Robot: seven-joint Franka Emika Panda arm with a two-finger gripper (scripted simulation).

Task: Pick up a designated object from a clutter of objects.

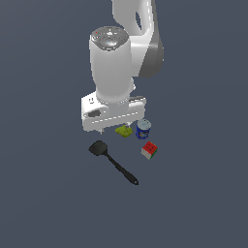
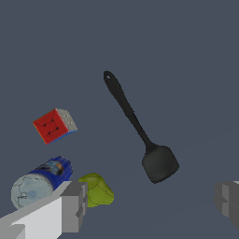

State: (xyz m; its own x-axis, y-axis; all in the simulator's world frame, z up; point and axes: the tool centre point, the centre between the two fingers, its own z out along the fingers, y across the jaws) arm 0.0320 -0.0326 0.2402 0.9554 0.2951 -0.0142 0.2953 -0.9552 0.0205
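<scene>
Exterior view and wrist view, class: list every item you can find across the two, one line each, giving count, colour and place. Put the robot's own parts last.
spatula: one, black, lying flat on the dark floor apart from the other items, blade towards the arm, handle pointing away.
lumpy item: one, yellow-green, beside the can, just under the gripper body.
can: one, blue with a white top, between the lumpy item and the cube.
cube: one, red, green and white, on the exterior view's right of the spatula.
arm: one, white and grey, reaching down over the items.
gripper: one, grey fingers, jaws open, hanging above the floor near the spatula blade, holding nothing.
</scene>
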